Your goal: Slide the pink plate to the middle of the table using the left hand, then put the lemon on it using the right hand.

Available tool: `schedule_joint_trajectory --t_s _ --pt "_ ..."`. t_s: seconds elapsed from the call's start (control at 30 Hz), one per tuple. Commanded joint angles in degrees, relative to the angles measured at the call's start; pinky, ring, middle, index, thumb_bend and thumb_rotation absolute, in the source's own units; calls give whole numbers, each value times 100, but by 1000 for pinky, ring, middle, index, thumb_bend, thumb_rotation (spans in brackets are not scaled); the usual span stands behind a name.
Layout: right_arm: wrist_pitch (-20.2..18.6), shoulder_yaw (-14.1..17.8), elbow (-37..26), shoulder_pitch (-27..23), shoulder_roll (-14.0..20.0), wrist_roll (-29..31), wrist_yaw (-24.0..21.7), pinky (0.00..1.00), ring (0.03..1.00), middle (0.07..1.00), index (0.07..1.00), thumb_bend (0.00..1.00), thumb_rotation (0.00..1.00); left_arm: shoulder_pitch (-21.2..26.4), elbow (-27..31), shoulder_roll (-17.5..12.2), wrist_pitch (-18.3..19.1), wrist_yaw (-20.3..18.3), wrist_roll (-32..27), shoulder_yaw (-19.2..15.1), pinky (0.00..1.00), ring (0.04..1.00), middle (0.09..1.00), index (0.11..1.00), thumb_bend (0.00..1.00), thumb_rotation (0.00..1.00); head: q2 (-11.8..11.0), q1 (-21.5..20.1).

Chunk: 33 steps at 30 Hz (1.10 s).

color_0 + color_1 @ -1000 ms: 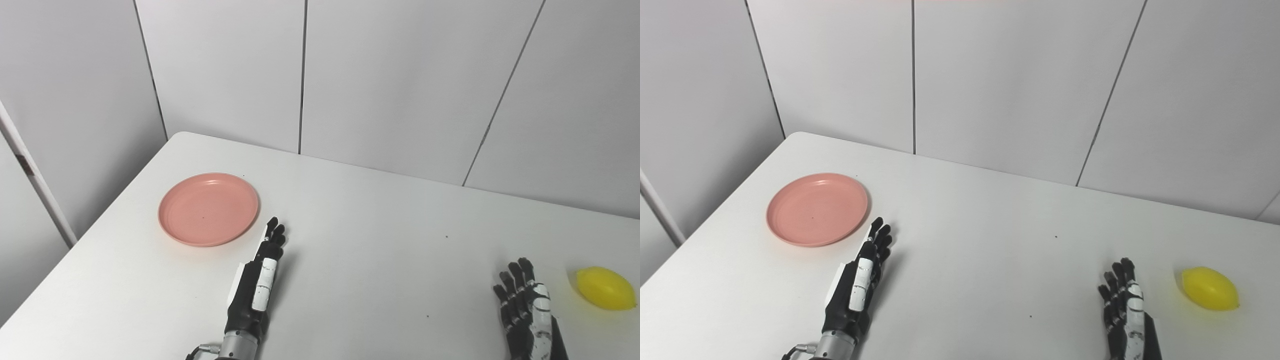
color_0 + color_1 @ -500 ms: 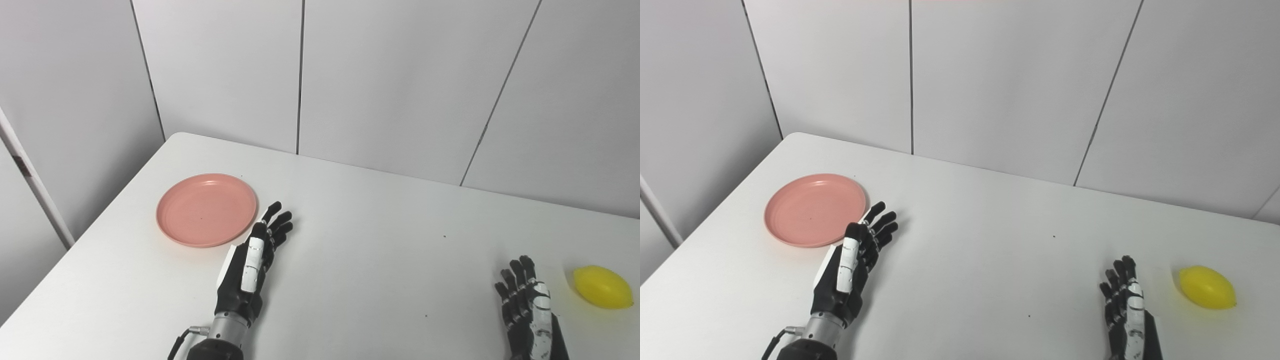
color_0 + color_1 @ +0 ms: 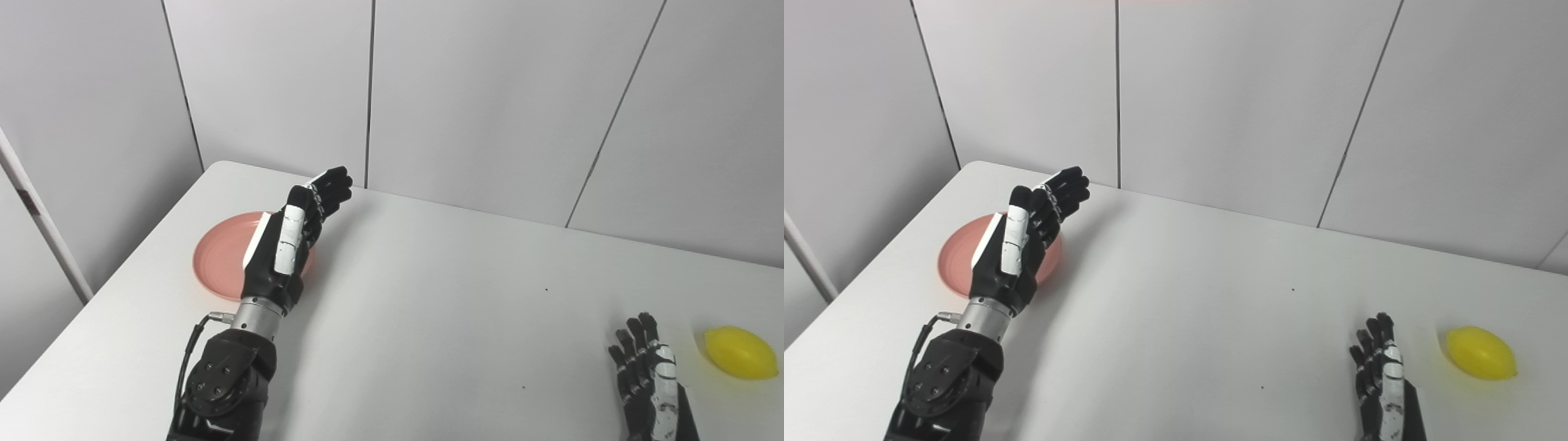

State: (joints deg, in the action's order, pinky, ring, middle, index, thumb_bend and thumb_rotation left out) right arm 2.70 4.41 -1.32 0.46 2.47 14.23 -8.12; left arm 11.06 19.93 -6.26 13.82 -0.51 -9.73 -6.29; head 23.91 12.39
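The pink plate [image 3: 215,260] lies flat near the table's left edge, its right half hidden behind my left hand [image 3: 294,229]. That hand is raised above the plate's right side, open, fingers stretched toward the back wall, holding nothing. A yellow lemon [image 3: 741,361] rests on the table at the far right. My right hand [image 3: 646,380] sits low at the bottom edge just left of the lemon, open, fingers up, a small gap from the fruit. In the right eye view the plate [image 3: 958,263], left hand [image 3: 1029,236], lemon [image 3: 1481,362] and right hand [image 3: 1379,373] stand the same way.
The white table [image 3: 441,318] runs back to a grey panelled wall. Its left edge and rounded back-left corner [image 3: 223,166] lie close to the plate. A white post [image 3: 37,220] stands off the table at the left.
My left hand has lifted off the table and moved forward and left, now hanging over the plate's right side. The plate, the lemon and my right hand have stayed put.
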Motion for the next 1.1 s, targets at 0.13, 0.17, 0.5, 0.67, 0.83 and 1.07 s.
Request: schedule_joint_trajectory --t_s 0.13,0.17,0.5,0.67,0.83,1.07 --pt "125 60 592 407 -26 35 -12 1000 1000 1000 1000 650 999 531 -730 -490 -661 -151 -127 -441 909 840 824 782 895 1000 26 3" --pt "120 60 587 412 -24 34 -13 1000 1000 1000 1000 650 997 602 -874 -583 -727 -172 -131 -508 903 838 825 785 895 1000 30 7" --pt "176 57 597 414 9 16 -55 1000 1000 1000 1000 667 1000 1171 -1537 -1209 -777 -167 -171 -910 966 862 836 799 920 1000 54 36" --pt "184 49 607 408 20 11 -66 1000 1000 1000 1000 658 1000 1483 -2228 -1418 -972 -98 -195 -1154 829 826 816 808 964 999 36 43" --pt "202 41 599 421 21 -14 -60 1000 1000 1000 1000 648 1000 1637 -2940 -1570 -1366 -84 -93 -1242 828 820 803 793 953 996 51 45" --pt "194 36 584 437 4 1 -60 1000 1000 1000 1000 654 995 1916 -3834 -1940 -1660 -163 -122 -1294 847 825 810 809 900 1000 50 20"
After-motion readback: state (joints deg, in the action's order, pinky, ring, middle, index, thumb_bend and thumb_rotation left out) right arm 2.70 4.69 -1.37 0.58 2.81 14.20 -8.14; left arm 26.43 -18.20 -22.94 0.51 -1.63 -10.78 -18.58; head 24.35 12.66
